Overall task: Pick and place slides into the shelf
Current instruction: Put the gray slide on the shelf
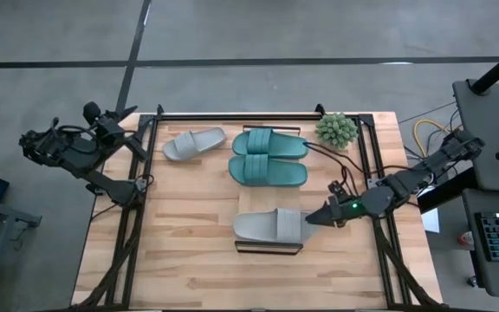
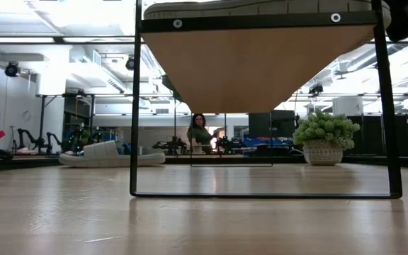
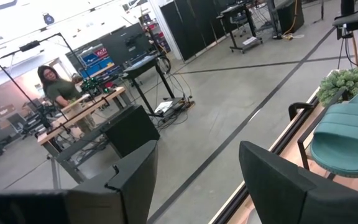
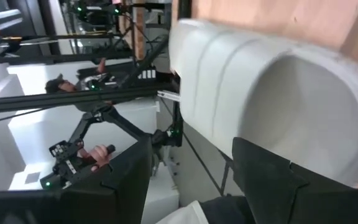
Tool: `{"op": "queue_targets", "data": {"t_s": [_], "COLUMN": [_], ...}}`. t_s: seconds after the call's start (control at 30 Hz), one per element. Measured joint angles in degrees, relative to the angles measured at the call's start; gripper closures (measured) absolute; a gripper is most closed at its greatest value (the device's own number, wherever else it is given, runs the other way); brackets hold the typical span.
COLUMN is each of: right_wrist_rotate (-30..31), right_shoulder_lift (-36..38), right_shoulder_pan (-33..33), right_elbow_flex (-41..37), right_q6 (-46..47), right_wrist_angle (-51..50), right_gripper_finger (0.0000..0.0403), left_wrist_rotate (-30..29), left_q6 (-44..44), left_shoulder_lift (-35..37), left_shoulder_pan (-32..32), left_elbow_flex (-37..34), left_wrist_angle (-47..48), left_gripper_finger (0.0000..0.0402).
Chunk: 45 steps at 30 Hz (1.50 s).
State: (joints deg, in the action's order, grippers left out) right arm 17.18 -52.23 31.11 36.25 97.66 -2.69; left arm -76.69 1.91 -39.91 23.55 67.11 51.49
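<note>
One light grey slide (image 1: 271, 225) lies on the shelf (image 1: 269, 248) near the table's front; the low view shows the shelf's underside (image 2: 261, 64) with that slide on top (image 2: 261, 7). My right gripper (image 1: 312, 217) stands open just off this slide's right end (image 4: 278, 93), with nothing between its fingers (image 4: 191, 168). A second grey slide (image 1: 193, 143) rests sole-down on the table at the far left. Two teal slides (image 1: 269, 143) (image 1: 269, 172) lie side by side farther back on the shelf. My left gripper (image 1: 115, 121) waits open beyond the table's far left corner (image 3: 197, 162).
A small potted plant (image 1: 336, 130) stands at the far right, close to the teal slides. Dark frame rails (image 1: 232, 114) run along the table's far edge and both sides. Bare wood lies in front of the shelf and to its left. A person (image 2: 200, 133) sits in the room beyond.
</note>
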Motion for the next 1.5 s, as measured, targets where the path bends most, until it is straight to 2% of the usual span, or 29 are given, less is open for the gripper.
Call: {"op": "queue_targets", "data": {"t_s": [0.2, 0.3, 0.47, 0.67, 0.87, 1.13, 1.37, 1.5], "right_wrist_rotate": [5.8, 10.3, 17.8, 23.1, 23.6, 23.6, 23.5, 23.5], "right_shoulder_lift": [3.1, 4.9, 7.3, 8.0, 7.8, 7.4, 7.1, 7.1], "right_shoulder_pan": [0.0, 0.0, 0.0, 0.0, 0.0, 0.0, 0.0, 0.0], "right_elbow_flex": [0.0, 0.0, 0.0, 0.0, 0.0, 0.0, 0.0, 0.0], "right_q6": [-5.0, -10.2, -21.9, -38.2, -53.0, -57.4, -57.3, -57.2], "right_wrist_angle": [-0.1, 0.6, 3.2, 12.9, 22.7, 24.5, 24.7, 25.5], "right_gripper_finger": [0.0188, 0.0188, 0.0188, 0.0188, 0.0188, 0.0188, 0.0188, 0.0188], "left_wrist_rotate": [0.2, 1.0, 8.3, 18.3, 20.7, 22.3, 25.2, 25.2], "left_q6": [-0.1, -3.7, -9.6, -17.4, -31.7, -48.1, -56.3, -57.7], "left_shoulder_lift": [0.4, 0.5, 1.1, 2.2, 3.9, 7.7, 12.7, 14.2], "left_shoulder_pan": [0.0, 0.0, 0.0, 0.0, 0.0, 0.0, 0.0, 0.0], "left_elbow_flex": [0.0, 0.0, 0.0, 0.0, -0.1, -3.8, -10.6, -12.7], "left_wrist_angle": [0.0, 0.0, 0.0, 0.0, 0.8, 8.3, 7.5, 7.0], "left_gripper_finger": [0.0191, 0.0191, 0.0191, 0.0191, 0.0191, 0.0191, 0.0191, 0.0191]}}
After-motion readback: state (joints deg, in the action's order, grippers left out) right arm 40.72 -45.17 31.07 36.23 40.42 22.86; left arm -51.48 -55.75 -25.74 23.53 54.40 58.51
